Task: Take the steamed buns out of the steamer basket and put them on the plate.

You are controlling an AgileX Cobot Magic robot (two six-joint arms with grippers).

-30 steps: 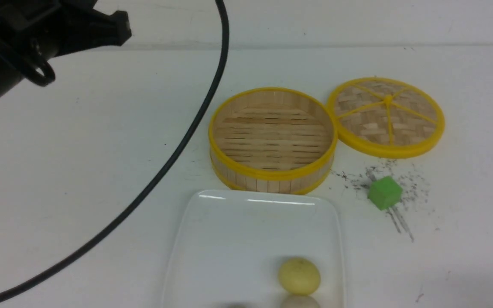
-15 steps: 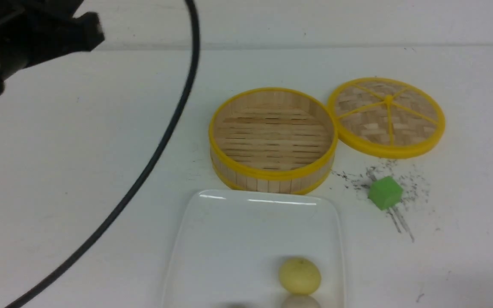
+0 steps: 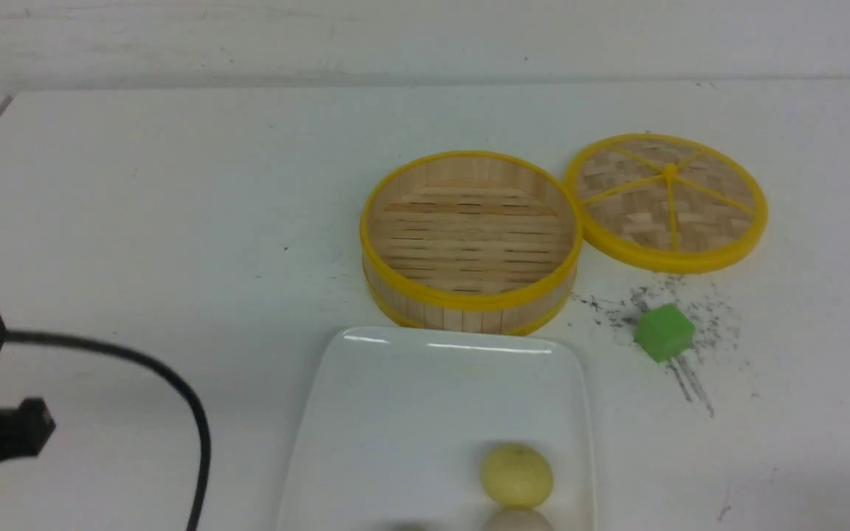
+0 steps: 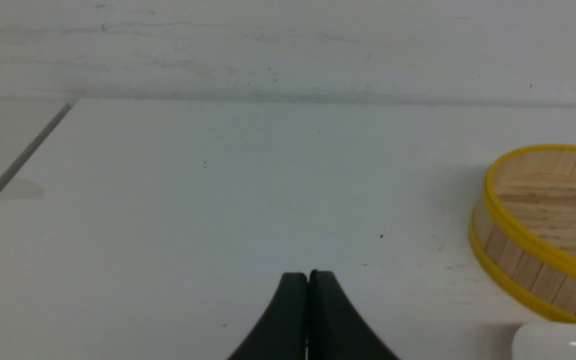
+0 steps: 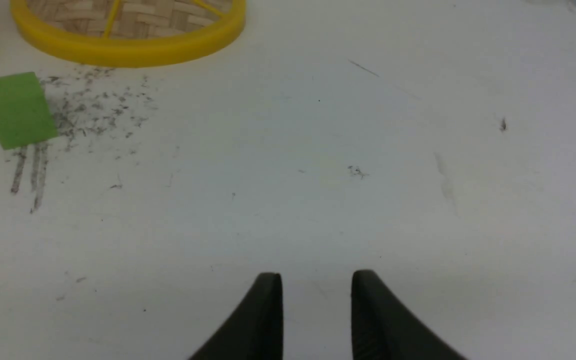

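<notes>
A pale yellow bun (image 3: 516, 476), smooth and round with no long axis, sits on the white plate (image 3: 440, 413). The left end effector (image 4: 308, 275) is closed on nothing; the right (image 5: 317, 275) stands partly open, gripping nothing.

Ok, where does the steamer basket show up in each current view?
Front view: the steamer basket is just above the middle.
Left wrist view: cut off at the picture's right edge.
Right wrist view: only a sliver in the upper left corner.
Shared landmark: the white plate in the front and left wrist views, the lid and green cube in the front and right wrist views.
</notes>
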